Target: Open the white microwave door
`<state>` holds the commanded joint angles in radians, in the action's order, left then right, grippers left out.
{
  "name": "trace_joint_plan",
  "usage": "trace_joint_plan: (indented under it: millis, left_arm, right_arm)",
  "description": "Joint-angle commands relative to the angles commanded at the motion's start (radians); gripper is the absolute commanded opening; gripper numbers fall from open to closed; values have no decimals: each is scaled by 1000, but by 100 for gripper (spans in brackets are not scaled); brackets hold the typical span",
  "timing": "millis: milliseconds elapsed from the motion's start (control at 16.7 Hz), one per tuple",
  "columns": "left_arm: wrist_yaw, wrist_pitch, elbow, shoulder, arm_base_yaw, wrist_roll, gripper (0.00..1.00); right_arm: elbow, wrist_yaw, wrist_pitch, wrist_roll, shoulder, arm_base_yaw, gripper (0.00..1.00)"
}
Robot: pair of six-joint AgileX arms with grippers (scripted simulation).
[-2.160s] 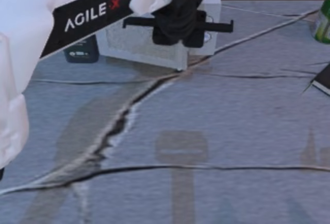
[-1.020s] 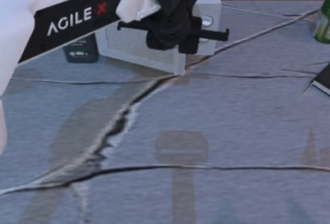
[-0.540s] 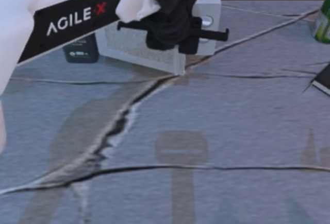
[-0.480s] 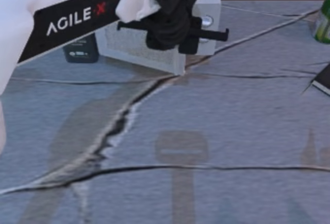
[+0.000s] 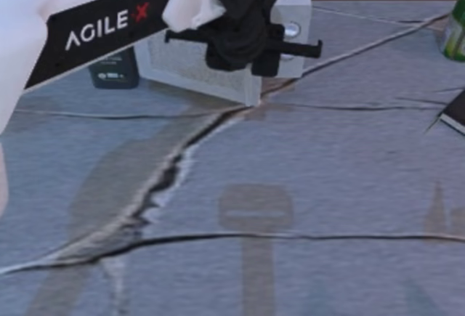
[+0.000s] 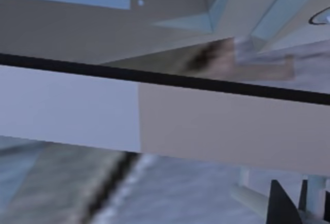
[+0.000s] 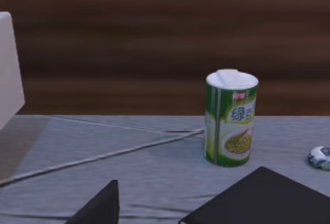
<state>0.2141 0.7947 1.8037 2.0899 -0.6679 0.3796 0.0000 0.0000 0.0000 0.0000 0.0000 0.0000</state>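
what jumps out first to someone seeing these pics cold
The big white left arm with its AgileX label sweeps in from the top view's left, its black left pincer pressed over the door of the white microwave at the table's far edge. The door stands swung out from the box. Far right, a green can stands upright beside a flat black object.

My left arm reaches in from the bench's left edge toward its far edge, its black left tool (image 5: 243, 40) hanging there. The right tool (image 7: 103, 206) shows one dark fingertip only.
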Motion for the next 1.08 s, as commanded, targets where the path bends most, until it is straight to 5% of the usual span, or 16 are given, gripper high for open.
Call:
trace_joint_plan:
  millis: [1080]
  left_arm:
    - [-47, -56, -115, -76, 13, -89, 0]
  right_arm:
    - [0, 0, 0, 0, 0, 0, 100]
